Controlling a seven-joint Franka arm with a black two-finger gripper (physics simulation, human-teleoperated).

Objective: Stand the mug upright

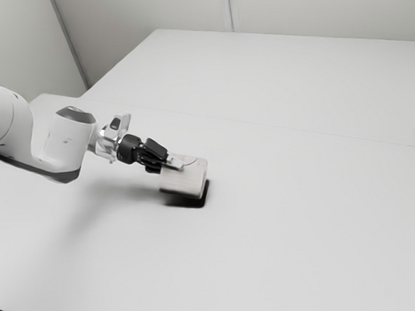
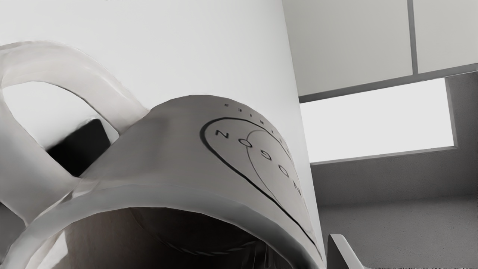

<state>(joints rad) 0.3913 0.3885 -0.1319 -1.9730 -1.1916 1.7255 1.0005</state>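
Jaws (image 1: 171, 166) clamped on the mug (image 1: 185, 182), one finger either side of its body. Mug's tipped on its side over the desk (image 1: 295, 233), not upright, mouth facing the jaws, dark shadow below. Handle (image 2: 71, 69) sticks out near one finger; printed logo (image 2: 250, 145) on the wall.

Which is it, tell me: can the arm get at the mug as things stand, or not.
Probably yes: the gripper is right at the mug, and nothing visible stands between them.
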